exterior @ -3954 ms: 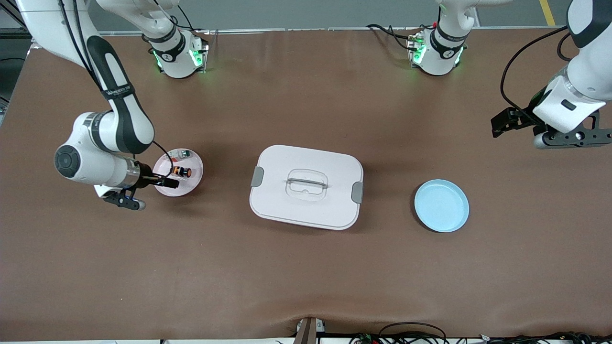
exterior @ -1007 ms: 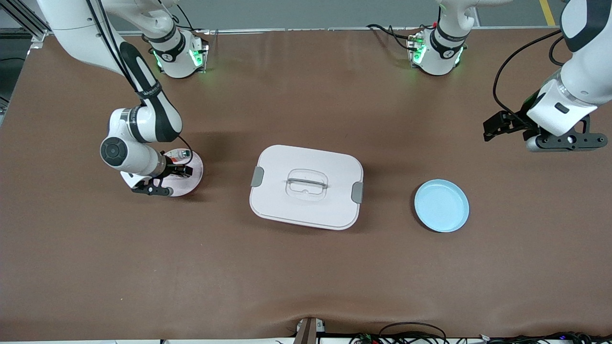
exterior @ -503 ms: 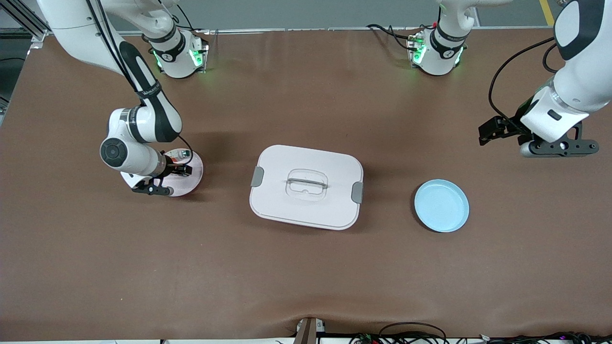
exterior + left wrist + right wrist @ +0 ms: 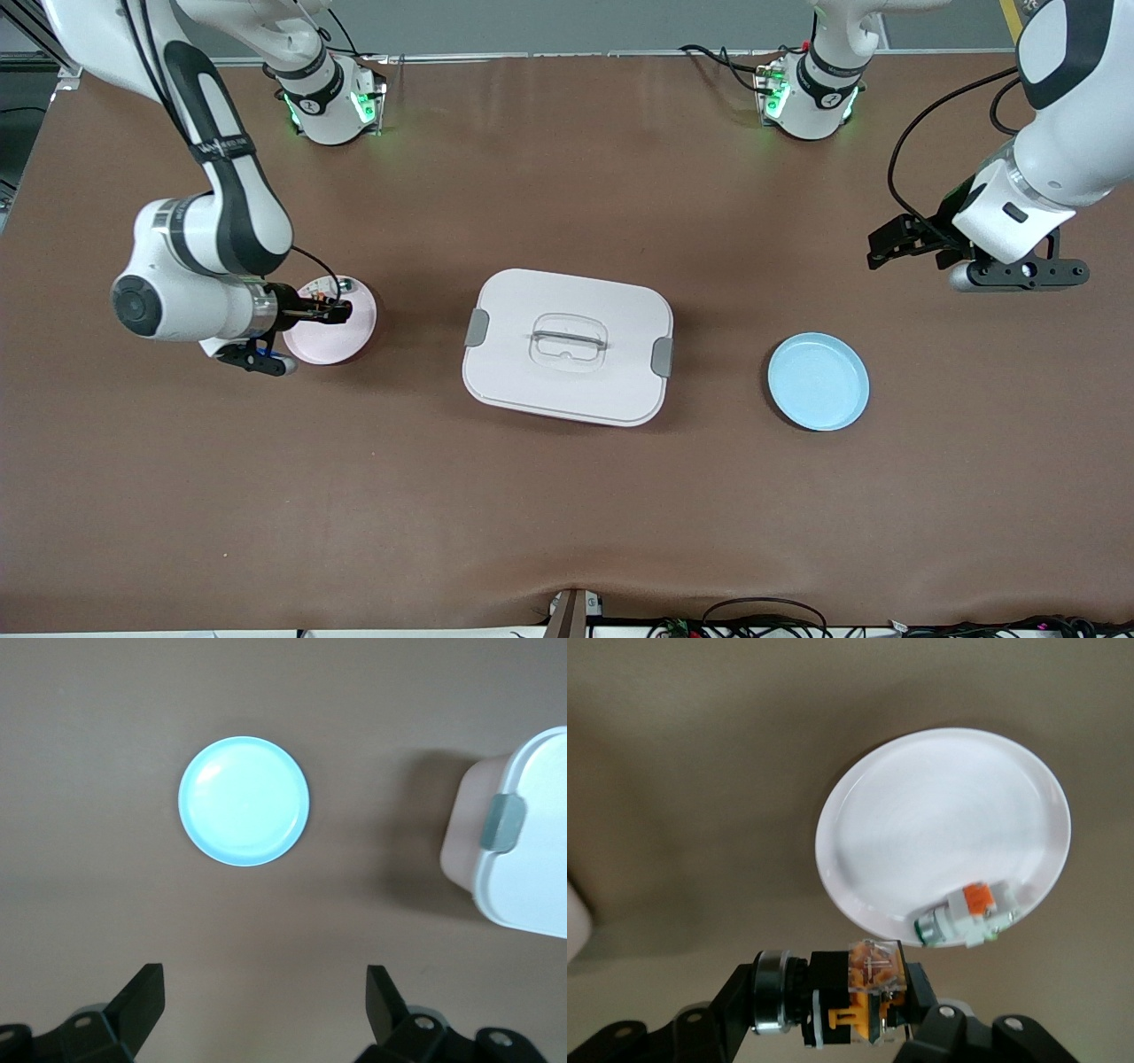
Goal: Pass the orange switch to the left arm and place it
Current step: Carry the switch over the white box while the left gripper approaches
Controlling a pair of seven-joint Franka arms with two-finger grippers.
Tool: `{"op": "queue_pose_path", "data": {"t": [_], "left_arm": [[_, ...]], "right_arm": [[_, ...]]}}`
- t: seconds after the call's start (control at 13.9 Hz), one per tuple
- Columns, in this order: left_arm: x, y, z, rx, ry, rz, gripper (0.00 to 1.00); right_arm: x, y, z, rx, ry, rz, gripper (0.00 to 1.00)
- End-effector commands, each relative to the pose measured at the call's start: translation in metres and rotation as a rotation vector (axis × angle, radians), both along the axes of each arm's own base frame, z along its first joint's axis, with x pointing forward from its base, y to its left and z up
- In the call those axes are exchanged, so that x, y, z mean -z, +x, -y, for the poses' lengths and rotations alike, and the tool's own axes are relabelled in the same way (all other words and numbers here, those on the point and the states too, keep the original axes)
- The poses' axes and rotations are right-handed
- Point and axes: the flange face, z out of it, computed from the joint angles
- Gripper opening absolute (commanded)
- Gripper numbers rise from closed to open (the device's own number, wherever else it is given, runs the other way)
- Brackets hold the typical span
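Since a second ago my right arm has lifted off the pink plate (image 4: 332,341) and shifted its pincer a bit toward the middle, and the left arm has drifted in toward the middle.

The right pincer (image 4: 335,309) is clamped on the orange switch (image 4: 868,992). In the right wrist view it sits crosswise between the jaws, with its round dark end pressed against the left jaw. It's up in the air over the edge of the pink plate, not resting on anything. Gripping it end to end like that leaves its middle free, which I'd guess makes a handoff easier.

The left pincer (image 4: 266,1010) has its jaws wide apart with nothing in them. It hangs over bare tabletop toward the left arm's end, near the blue plate (image 4: 818,381). It looks parked there to receive the switch.

The box (image 4: 567,346) sits right in the middle between the two plates, lid on, grey clips at both ends. That's the thing to steer around, so I figure the pass has to go above it or around it, not straight across low.

Containers:
- The pink plate holds only the small whitish part (image 4: 966,914) with the orange and green bits, lying against the rim.
- The blue plate is empty.
- I can't tell what's in the box, as the lid hides everything.
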Motion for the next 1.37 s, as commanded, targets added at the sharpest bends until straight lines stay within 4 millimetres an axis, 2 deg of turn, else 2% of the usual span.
{"op": "queue_pose_path", "data": {"t": [0.0,0.14,0.36,0.43,0.58,0.72,0.93,1.01,1.22,1.29], "left_arm": [[-0.010,0.007,0.014,-0.042,-0.034,0.013,1.00],[-0.017,0.006,0.027,-0.065,-0.068,0.017,1.00],[-0.026,0.010,0.036,-0.065,-0.156,0.030,1.00],[-0.027,0.009,0.042,-0.066,-0.201,0.019,1.00],[-0.024,0.009,0.044,-0.066,-0.268,0.002,1.00],[-0.028,0.011,0.050,-0.008,-0.295,0.037,1.00],[-0.032,0.009,0.075,0.055,-0.405,0.057,1.00],[-0.034,0.005,0.090,0.077,-0.432,0.052,1.00],[-0.035,0.002,0.120,0.109,-0.455,0.080,1.00],[-0.028,0.005,0.131,0.121,-0.458,0.075,1.00]], "right_arm": [[-0.050,0.015,-0.030,0.139,-0.009,-0.066,0.00],[-0.087,0.021,-0.068,0.226,0.001,-0.099,0.00],[-0.119,0.027,-0.107,0.438,0.074,-0.163,0.00],[-0.123,0.029,-0.121,0.505,0.084,-0.190,0.00],[-0.128,0.033,-0.152,0.596,0.100,-0.242,0.00],[-0.130,0.039,-0.168,0.703,0.118,-0.315,0.00],[-0.131,0.041,-0.208,0.789,0.144,-0.368,0.00],[-0.128,0.043,-0.220,0.827,0.160,-0.376,0.00],[-0.125,0.050,-0.266,0.930,0.202,-0.420,0.00],[-0.128,0.053,-0.283,0.953,0.205,-0.439,0.00]]}}
